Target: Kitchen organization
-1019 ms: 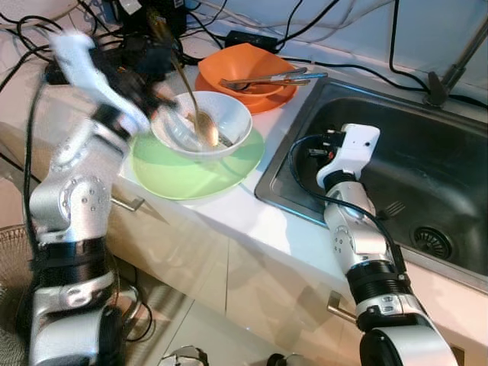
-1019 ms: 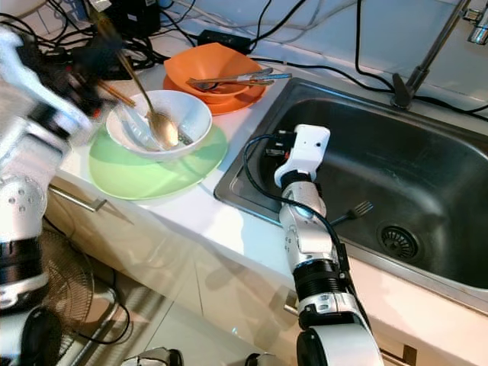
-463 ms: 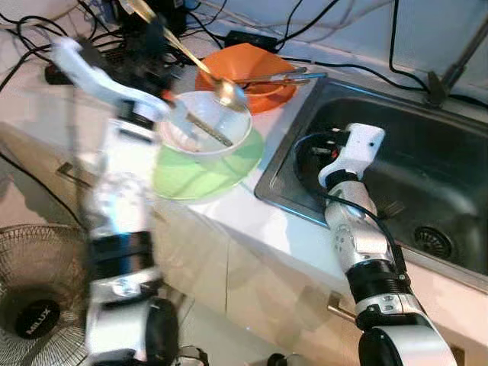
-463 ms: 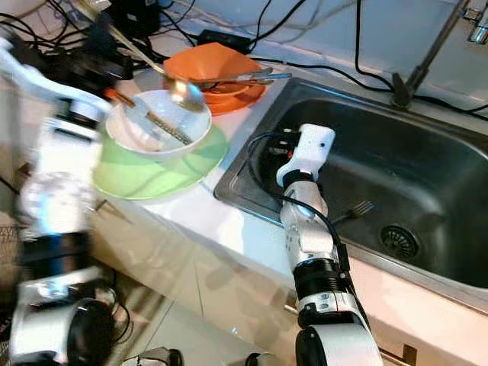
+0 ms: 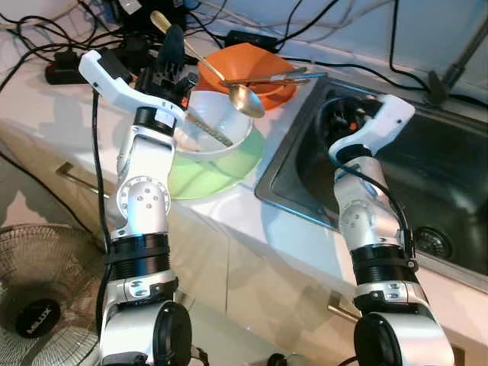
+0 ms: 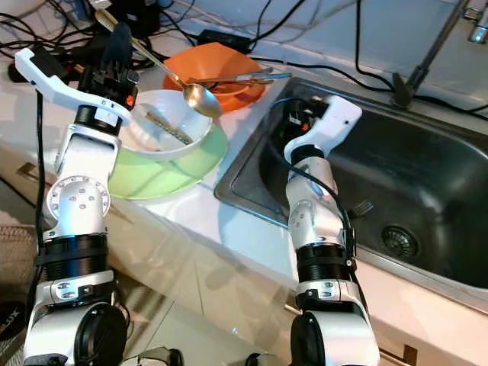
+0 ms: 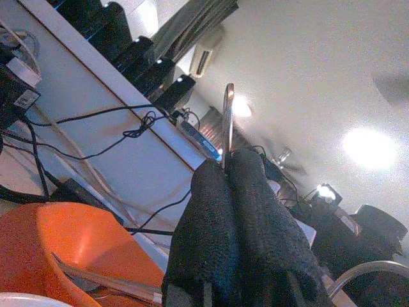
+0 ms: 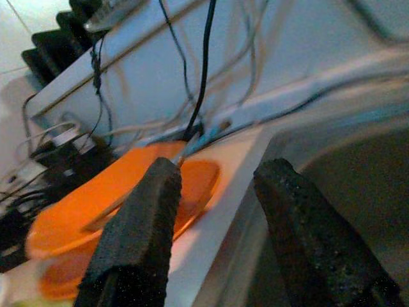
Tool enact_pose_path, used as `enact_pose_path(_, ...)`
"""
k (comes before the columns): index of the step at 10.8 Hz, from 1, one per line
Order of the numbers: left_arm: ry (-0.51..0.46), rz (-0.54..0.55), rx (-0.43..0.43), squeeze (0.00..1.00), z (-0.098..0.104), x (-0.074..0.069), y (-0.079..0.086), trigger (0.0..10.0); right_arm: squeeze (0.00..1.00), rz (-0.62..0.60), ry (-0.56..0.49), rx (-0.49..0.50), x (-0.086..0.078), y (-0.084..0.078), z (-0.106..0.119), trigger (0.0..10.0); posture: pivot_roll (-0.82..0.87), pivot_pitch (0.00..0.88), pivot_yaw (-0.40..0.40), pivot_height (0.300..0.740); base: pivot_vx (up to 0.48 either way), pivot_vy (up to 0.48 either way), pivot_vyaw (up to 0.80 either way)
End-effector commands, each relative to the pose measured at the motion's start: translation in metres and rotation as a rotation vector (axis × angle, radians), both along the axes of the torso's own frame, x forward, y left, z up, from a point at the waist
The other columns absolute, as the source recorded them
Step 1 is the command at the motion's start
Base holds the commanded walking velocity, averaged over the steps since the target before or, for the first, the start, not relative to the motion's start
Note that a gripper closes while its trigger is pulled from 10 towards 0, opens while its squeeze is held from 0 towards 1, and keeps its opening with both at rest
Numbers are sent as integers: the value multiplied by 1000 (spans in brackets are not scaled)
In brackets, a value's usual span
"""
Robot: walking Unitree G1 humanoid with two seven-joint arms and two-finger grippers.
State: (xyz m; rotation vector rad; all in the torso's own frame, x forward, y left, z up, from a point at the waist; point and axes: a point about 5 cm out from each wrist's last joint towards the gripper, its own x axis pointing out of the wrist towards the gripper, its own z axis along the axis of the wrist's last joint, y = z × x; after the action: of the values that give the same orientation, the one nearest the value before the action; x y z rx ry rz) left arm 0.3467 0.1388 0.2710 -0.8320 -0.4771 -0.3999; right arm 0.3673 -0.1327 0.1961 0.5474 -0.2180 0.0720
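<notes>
My left gripper (image 5: 174, 47) is shut on the handle of a gold-toned spoon (image 5: 245, 99), held tilted in the air with its scoop over the far rim of the white bowl (image 5: 229, 141). The left wrist view shows the handle (image 7: 227, 115) standing out between the closed fingers. Another utensil (image 5: 208, 130) lies inside that bowl, which sits on a green plate (image 5: 200, 177). My right gripper (image 8: 217, 169) is open and holds nothing. It hangs over the far left part of the steel sink (image 5: 450, 179), pointing toward the orange bowl (image 8: 96, 211).
The orange bowl (image 5: 248, 62) sits on an orange plate with cutlery (image 5: 268, 78) laid across it. A fork (image 6: 361, 207) lies in the sink near the drain (image 6: 398, 241). Cables and a power strip (image 5: 65, 70) crowd the counter's back. A fan (image 5: 34, 305) stands on the floor.
The left gripper lifted the spoon out of the white bowl and swung its scoop toward the orange bowl. The right gripper rose higher inside the sink.
</notes>
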Motion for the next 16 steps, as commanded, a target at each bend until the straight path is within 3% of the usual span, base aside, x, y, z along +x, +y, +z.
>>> enact_pose_path(1, 10, -4, 13, 0, -3, 0, -4, 10000, 1000, 34, -18, 51, 0, 0, 9, 10000, 92, 60, -37, 740, 0, 0, 0)
enact_pose_path(2, 8, -2, 24, 0, -3, 0, -5, 10000, 1000, 150, 41, 26, 0, 12, -1, 10000, 88, 56, -36, 740, 0, 0, 0)
enact_pose_path(3, 7, -1, 27, 0, -3, 1, -5, 10000, 875, 220, 53, 61, -4, 19, -4, 10000, 93, 54, -37, 740, 0, 0, 0)
enact_pose_path(4, 6, 2, 23, 0, -3, 1, -3, 10000, 0, 272, 56, 128, -7, 24, -2, 10000, 95, 51, -36, 740, 0, 0, 0)
enact_pose_path(5, 7, -6, 28, 0, -4, 0, -5, 10000, 0, 295, 53, 153, -7, 24, 0, 10000, 94, 48, -36, 740, 0, 0, 0)
enact_pose_path(6, 8, -9, 28, 0, -5, -1, -6, 10000, 839, 314, 46, 185, -8, 24, 3, 10000, 93, 45, -37, 740, 0, 0, 0)
enact_pose_path(7, 9, -11, 28, 0, -5, -1, -7, 10000, 1000, 327, 44, 265, -8, 23, 6, 10000, 93, 43, -38, 740, 0, 0, 0)
enact_pose_path(9, 8, -19, 27, 0, -5, 0, -8, 10000, 1000, 414, 35, 371, -12, 27, 11, 10000, 95, 43, -36, 740, 0, 0, 0)
enact_pose_path(10, 11, -23, 28, 0, -5, 0, -10, 10000, 0, 447, 31, 399, -13, 30, 13, 10000, 98, 47, -38, 740, 0, 0, 0)
enact_pose_path(14, -10, -134, -26, 0, 0, -1, -32, 10000, 0, 546, 38, 426, -22, 44, 14, 10000, 105, 83, -41, 740, 0, 0, 0)
enact_pose_path(16, -35, -166, -85, 0, 6, -1, -34, 10000, 0, 558, 47, 411, -24, 46, 11, 10000, 103, 92, -41, 740, 0, 0, 0)
